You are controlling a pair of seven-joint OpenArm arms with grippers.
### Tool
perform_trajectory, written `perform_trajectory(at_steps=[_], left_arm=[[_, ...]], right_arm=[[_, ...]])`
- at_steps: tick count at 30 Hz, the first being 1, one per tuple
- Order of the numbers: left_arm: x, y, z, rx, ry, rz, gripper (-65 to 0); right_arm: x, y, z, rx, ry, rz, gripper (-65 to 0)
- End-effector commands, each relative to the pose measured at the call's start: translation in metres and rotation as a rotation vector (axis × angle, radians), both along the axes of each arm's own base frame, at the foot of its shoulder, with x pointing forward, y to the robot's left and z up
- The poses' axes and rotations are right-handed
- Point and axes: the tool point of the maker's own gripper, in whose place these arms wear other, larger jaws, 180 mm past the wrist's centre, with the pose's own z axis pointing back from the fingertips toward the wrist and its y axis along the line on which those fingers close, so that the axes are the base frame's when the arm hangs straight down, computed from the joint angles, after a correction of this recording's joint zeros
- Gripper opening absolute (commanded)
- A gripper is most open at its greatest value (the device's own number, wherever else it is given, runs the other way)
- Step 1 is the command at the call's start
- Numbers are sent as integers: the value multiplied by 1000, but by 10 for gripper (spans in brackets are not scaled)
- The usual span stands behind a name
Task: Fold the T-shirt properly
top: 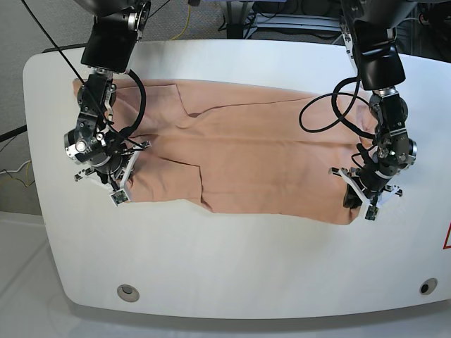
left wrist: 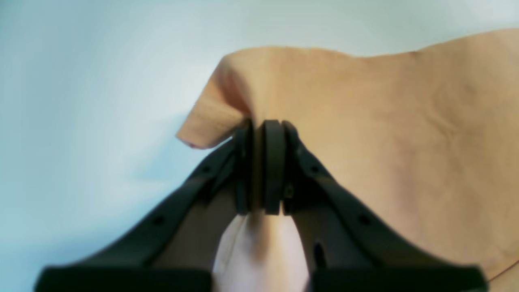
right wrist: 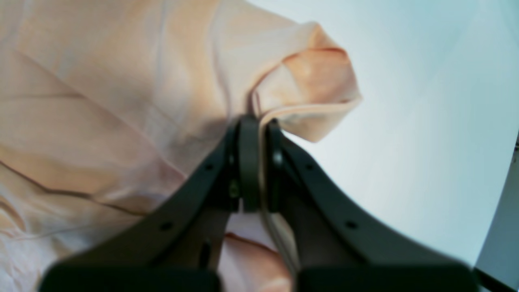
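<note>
The peach T-shirt (top: 246, 151) lies spread sideways across the white table (top: 232, 267). On the right of the base view my left gripper (top: 350, 199) is shut on the shirt's near right corner. The left wrist view shows the cloth (left wrist: 365, 121) pinched between the closed black fingers (left wrist: 273, 162), with a small fold hanging to their left. My right gripper (top: 121, 184) on the base view's left is shut on the shirt's near left corner. A hemmed edge of the T-shirt (right wrist: 121, 101) runs between that gripper's black pads (right wrist: 248, 162) in the right wrist view.
Black cables (top: 320, 105) loop from both arms over the shirt's far edge. The table's front edge holds two round holes (top: 127, 291). A red mark (top: 447, 238) sits at the table's right edge. Floor and equipment lie beyond the far side.
</note>
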Motion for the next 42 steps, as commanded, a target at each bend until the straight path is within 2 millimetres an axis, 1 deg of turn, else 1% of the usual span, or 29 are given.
perform_trajectory(at_steps=[1, 5, 8, 11, 12, 17, 21, 22, 26, 31, 34, 36, 38, 40, 42], left_arm=[[15, -7, 28, 9, -83, -27, -616], [14, -11, 27, 14, -80, -41, -616], [10, -11, 22, 16, -68, -44, -616], [10, -3, 25, 38, -72, -42, -616], [8, -2, 23, 41, -64, -41, -616], [0, 0, 14, 46, -42, -42, -616], [-6, 14, 10, 75, -25, -37, -616], [-8, 16, 10, 81, -22, -36, -616], [-9, 16, 8, 83, -18, -39, -616], [-14, 19, 11, 108, -10, -98, -616], [-20, 19, 5, 110, 8, -108, -616], [-24, 20, 0, 111, 20, -108, -616], [-26, 20, 0, 113, 19, -110, -616], [-29, 27, 1, 133, 24, -107, -616], [-32, 29, -2, 137, 30, -108, -616]], right_arm=[[9, -4, 21, -16, -67, -2, -650], [5, -6, 26, -33, -73, -3, -650], [2, -8, 30, -49, -69, -8, -650], [1, -9, 38, -65, -87, -10, -650], [1, -10, 42, -72, -95, -11, -650], [-8, -11, 46, -92, -100, -11, -650], [-14, -10, 46, -99, -100, -8, -650], [-17, -10, 44, -100, -93, -8, -650], [-23, -10, 38, -101, -77, -7, -650], [-31, -10, 32, -102, -57, -5, -650], [-31, -9, 39, -110, -80, -3, -650], [-35, -9, 41, -116, -84, -1, -650], [-37, -9, 44, -123, -93, 4, -650], [-38, -8, 48, -129, -103, 11, -650], [-41, -7, 50, -134, -109, 13, -650]])
